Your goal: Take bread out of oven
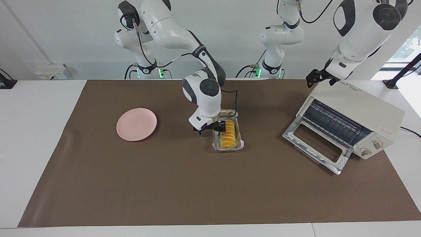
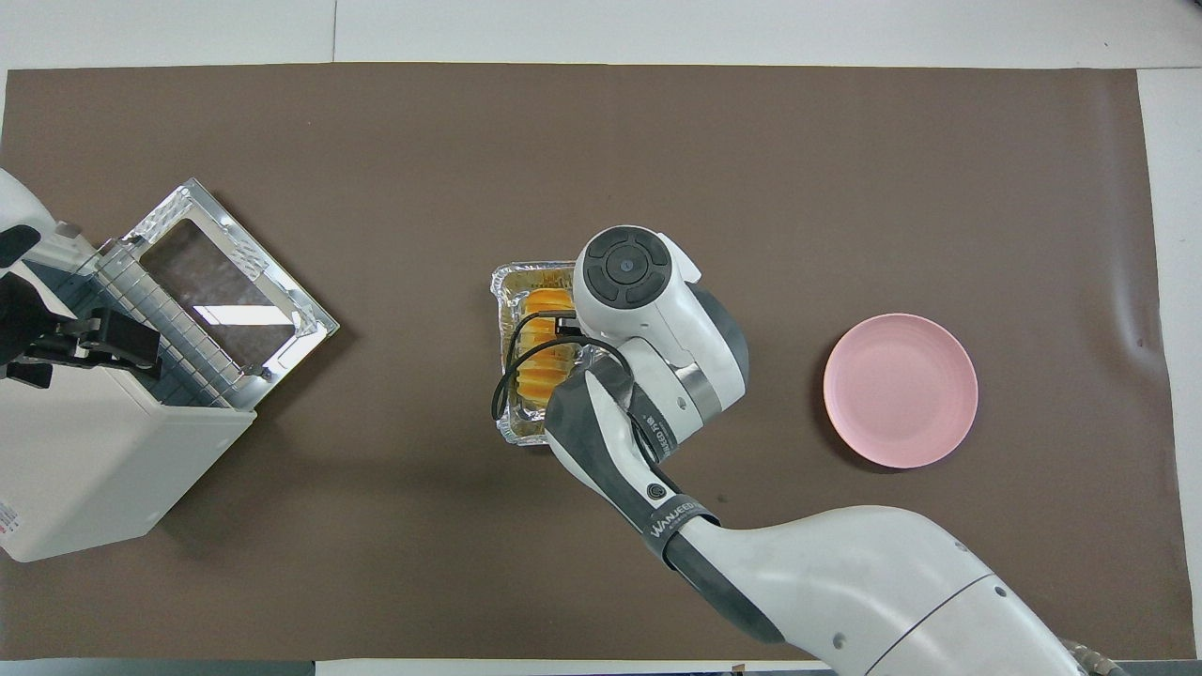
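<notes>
One bread (image 1: pixel 227 134) lies out of the oven (image 1: pixel 352 118), in a foil tray (image 1: pixel 241 143) on the brown mat (image 1: pixel 164 184) about mid-table. The bread is a small golden-yellow loaf, long and narrow, with crosswise ridges like joined slices; it is shorter than the tray and lies lengthwise in it, its length running from the robots' end toward the far edge. The tray is crinkled silver with a raised rim. The right gripper (image 1: pixel 219 126) is down at the tray's long side toward the pink plate, its dark fingers at the tray's rim; whether they are pinching it or spread I cannot tell. In the overhead view the right arm's wrist hides much of the tray and loaf, leaving some orange ridges (image 2: pixel 545 361) and the tray's rim (image 2: pixel 512 282) showing. The oven is cream-white and stands toward the left arm's end of the table, its glass door (image 1: pixel 315 143) dropped open onto the mat, the wire rack (image 1: pixel 332 123) showing inside, two knobs on its front. The left gripper (image 1: pixel 316 77) is over the oven's top edge; its fingers are spread. A pink plate (image 1: pixel 136 124) sits toward the right arm's end, well apart from the tray.
</notes>
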Available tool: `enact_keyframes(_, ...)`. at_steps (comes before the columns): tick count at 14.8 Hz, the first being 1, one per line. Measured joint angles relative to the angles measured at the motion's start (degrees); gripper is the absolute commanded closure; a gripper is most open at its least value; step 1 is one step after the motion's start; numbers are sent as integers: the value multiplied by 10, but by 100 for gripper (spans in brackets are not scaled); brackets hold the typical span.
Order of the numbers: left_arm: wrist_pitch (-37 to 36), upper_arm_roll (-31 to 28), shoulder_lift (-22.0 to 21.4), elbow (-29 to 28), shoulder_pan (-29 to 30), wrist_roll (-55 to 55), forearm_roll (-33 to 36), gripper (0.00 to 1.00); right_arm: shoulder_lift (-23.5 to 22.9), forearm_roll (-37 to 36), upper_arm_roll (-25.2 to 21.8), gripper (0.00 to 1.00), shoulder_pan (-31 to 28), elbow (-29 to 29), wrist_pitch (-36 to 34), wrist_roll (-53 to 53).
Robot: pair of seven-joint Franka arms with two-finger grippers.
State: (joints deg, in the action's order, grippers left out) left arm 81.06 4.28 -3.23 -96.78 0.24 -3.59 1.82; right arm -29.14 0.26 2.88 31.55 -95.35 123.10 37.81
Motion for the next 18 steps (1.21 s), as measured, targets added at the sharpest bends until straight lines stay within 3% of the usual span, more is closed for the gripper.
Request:
enact_keyframes(11, 2, 3, -3, 0, -14, 2, -1, 0, 7, 0, 0, 100, 11, 3, -2, 0)
enact_keyframes(15, 2, 2, -4, 0, -14, 2, -1, 0, 9, 0, -9, 100, -4, 63, -74, 0)
enact_keyframes(18, 2, 2, -4, 0, -13, 2, -1, 0, 10, 0, -12, 100, -70, 104, -124, -59)
